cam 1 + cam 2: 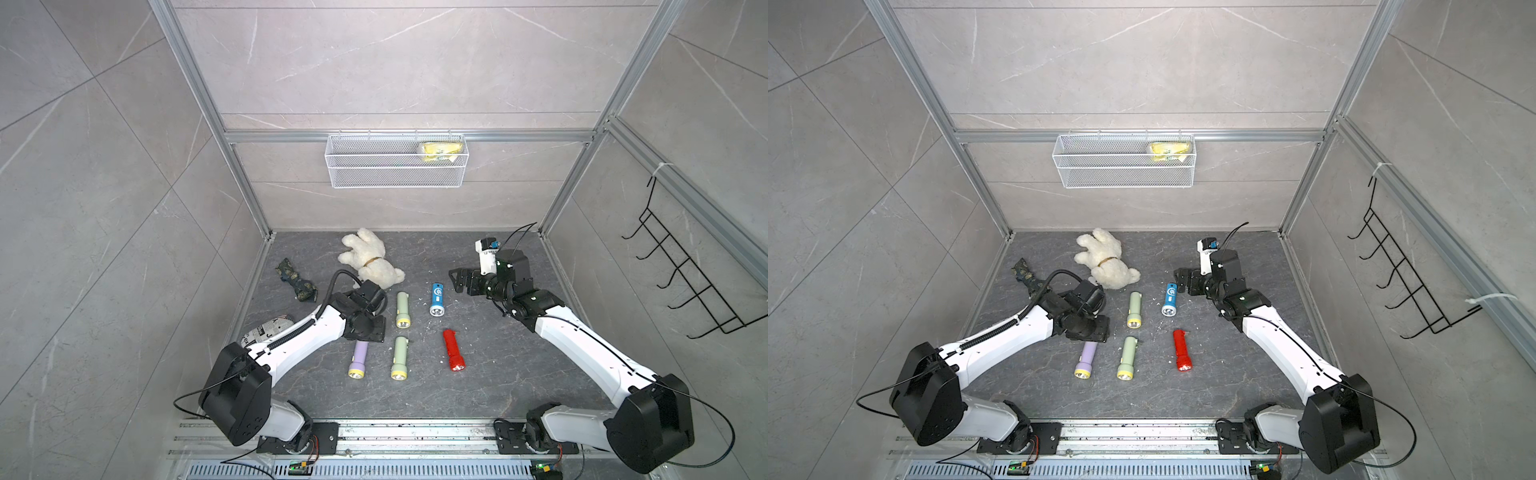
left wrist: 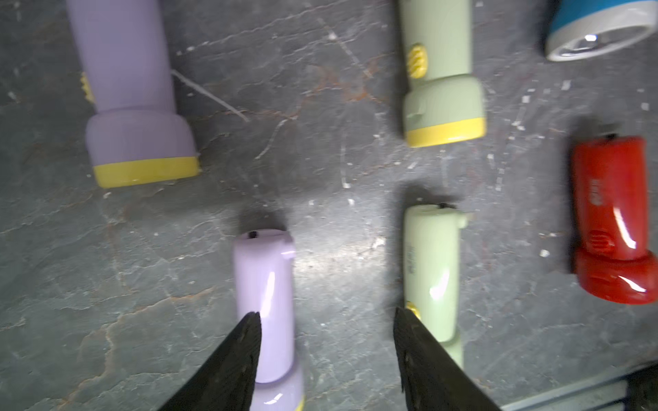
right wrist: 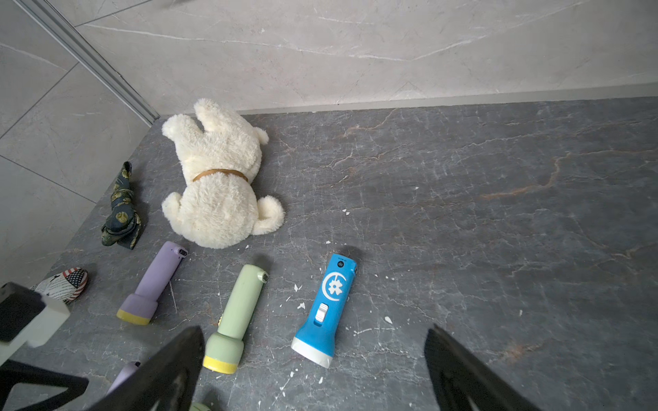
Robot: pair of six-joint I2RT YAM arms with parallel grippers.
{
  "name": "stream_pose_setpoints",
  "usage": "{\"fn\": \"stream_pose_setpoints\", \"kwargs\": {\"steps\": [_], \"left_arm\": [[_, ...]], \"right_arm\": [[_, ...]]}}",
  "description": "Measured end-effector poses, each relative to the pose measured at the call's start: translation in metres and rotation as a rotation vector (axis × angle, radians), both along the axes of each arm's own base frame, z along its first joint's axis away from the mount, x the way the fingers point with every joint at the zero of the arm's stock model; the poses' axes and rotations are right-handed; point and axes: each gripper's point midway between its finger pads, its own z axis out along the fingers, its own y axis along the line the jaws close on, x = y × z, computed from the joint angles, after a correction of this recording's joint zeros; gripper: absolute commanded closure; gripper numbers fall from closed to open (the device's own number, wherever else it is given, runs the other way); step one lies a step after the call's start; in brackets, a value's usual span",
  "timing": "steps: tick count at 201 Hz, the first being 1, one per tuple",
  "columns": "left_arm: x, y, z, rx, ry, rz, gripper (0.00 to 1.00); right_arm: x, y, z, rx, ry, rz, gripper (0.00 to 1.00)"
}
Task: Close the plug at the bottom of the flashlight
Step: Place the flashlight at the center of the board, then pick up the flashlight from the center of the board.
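Likely light, stiff and glossy-slippery, the lilac flashlight (image 2: 265, 302) lies in a row with the red flashlight (image 1: 453, 351), a green flashlight (image 1: 400, 358) between them, best pinched across its barrel near the tail plug (image 2: 265, 239); the left gripper (image 2: 326, 312) above it is part-open and empty, the right gripper (image 3: 314, 328) wide and empty.

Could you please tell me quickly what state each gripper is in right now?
Left gripper: open, holding nothing.
Right gripper: open wide, holding nothing.

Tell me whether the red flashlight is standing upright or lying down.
Lying down: in both top views the red flashlight rests lengthwise on the dark table, touching no other flashlight.
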Motion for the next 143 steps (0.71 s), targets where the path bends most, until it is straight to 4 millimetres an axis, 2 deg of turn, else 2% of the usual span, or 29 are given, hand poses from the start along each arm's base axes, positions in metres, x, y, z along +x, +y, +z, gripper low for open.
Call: {"fn": "stream_pose_setpoints", "kwargs": {"steps": [28, 60, 100, 143], "left_arm": [[-0.01, -0.038, 0.004, -0.015, -0.002, -0.043, 0.37], [-0.02, -0.065, -0.019, 0.028, 0.056, -0.064, 0.37], [-0.03, -0.073, -0.05, 0.094, 0.125, -0.059, 0.38], [-0.038, -0.074, -0.067, 0.131, 0.159, -0.052, 0.43]], "right_arm": [[-0.001, -0.004, 0.004, -0.004, -0.013, -0.017, 0.0], [-0.003, -0.01, 0.006, -0.012, -0.026, -0.039, 0.0], [-0.004, -0.017, 0.01, -0.023, -0.042, -0.067, 0.0], [-0.005, -0.02, 0.014, -0.025, -0.056, -0.081, 0.01]]}}
